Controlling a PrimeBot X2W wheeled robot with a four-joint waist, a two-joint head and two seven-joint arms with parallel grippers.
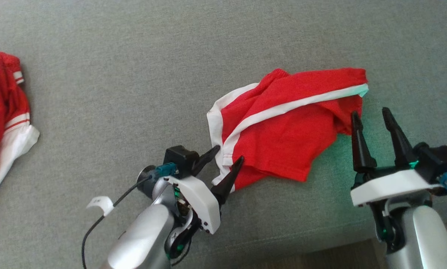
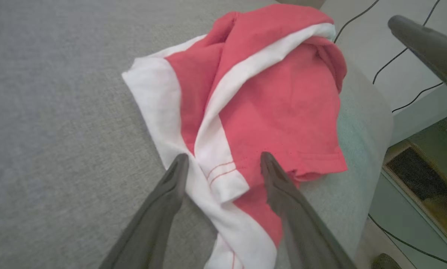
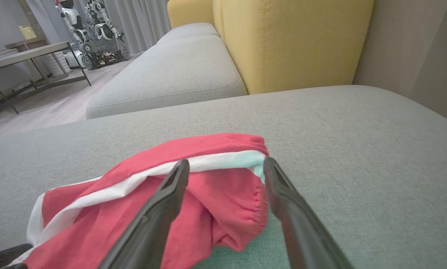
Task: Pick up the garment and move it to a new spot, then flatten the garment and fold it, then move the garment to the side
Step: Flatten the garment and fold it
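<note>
- Head view, nearest me: the left gripper stood spread and empty, its fingers either side of the near white hem of the crumpled red cloth garment with white stripes.
- The garment lay on the grey fabric couch cushion. It looked light, limp and unslippery, so pinching its two ends seemed sensible.
- Its long axis ran from near left to far right.
- The right gripper, also spread and empty, hovered at the far gathered end.
</note>
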